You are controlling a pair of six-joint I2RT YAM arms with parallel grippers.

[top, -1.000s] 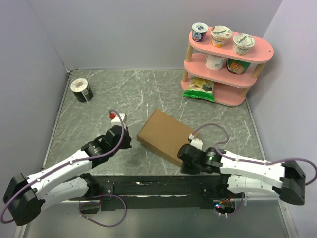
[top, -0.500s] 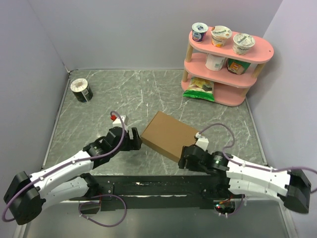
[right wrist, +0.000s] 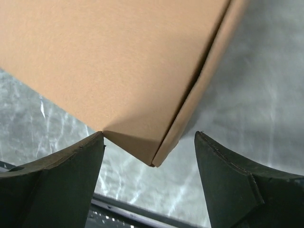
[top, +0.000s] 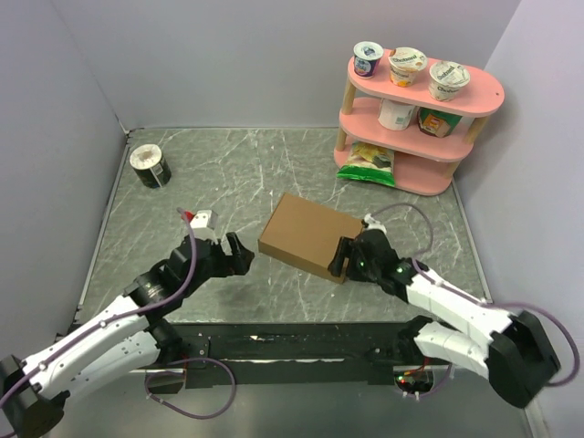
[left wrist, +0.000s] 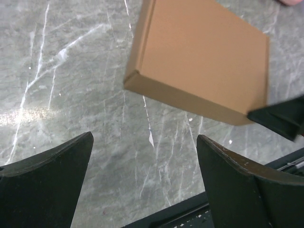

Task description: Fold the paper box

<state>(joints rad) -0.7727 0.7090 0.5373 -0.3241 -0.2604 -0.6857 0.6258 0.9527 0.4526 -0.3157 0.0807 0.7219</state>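
Now find the paper box (top: 308,235) lying flat and shut, pink shelf (top: 424,182) behind it; see left gripper (left wrist: 145,137) spread wide just left of it, holding nothing; see right gripper (right wrist: 149,134) spread wide at its near right corner; check all sides for gaps; lift away slowly.

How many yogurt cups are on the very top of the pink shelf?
3. The left cup, the middle cup and the right cup stand in a row on the pink shelf. None looks hidden.
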